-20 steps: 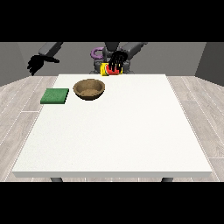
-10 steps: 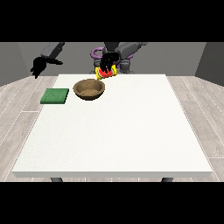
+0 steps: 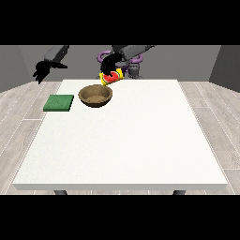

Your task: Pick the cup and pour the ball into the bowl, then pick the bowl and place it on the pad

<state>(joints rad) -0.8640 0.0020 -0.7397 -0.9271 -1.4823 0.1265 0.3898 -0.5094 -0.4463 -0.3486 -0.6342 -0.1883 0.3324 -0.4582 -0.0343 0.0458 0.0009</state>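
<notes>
A brown wooden bowl sits on the white table near its far edge. Just above and behind the bowl's right rim, the black hand at the view's right is curled round a yellow and red cup, which is tipped over towards the bowl. No ball shows. A flat green pad lies left of the bowl. The hand at the view's left hangs in the air above the table's far left corner, holding nothing, with fingers spread downward.
The robot's torso stands behind the table's far edge. Wooden floor surrounds the table on both sides.
The hand at the view's right has carried the cup left and lower, towards the bowl, and tilted it. The other hand has dropped slightly and drifted right.
</notes>
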